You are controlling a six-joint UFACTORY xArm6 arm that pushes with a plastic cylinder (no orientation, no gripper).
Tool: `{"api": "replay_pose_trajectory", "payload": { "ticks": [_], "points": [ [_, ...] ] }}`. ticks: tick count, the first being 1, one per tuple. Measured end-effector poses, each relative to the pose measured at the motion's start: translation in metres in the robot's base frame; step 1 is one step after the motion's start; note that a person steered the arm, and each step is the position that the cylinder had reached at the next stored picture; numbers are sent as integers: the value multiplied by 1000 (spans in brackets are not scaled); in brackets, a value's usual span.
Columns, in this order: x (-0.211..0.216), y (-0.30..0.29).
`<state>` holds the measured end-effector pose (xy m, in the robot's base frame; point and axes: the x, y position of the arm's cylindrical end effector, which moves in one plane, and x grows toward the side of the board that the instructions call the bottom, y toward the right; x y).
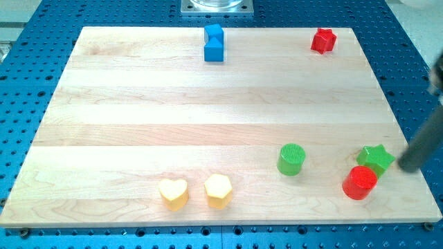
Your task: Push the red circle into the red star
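The red circle [360, 182] stands near the board's bottom right corner. It touches the green star [376, 159] just above and to its right. The red star [322, 41] sits far off at the view's top right, near the board's top edge. My rod comes in from the view's right edge, blurred, and my tip [407, 168] is just right of the green star and up-right of the red circle, close to the board's right edge.
A green circle [291, 159] stands left of the red circle. A yellow heart [173, 194] and a yellow hexagon [218, 191] sit side by side at the bottom middle. A blue block [214, 43] is at the top middle of the wooden board [208, 104].
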<state>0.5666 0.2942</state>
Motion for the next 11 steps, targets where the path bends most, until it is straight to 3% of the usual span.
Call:
{"api": "replay_pose_trajectory", "payload": {
  "ticks": [2,3,4,6,8,9,11],
  "points": [
    [19,-119],
    [45,-123],
    [4,-171],
    [-111,-128],
    [-106,-152],
    [-140,-171],
    [-159,-223]
  ]
}}
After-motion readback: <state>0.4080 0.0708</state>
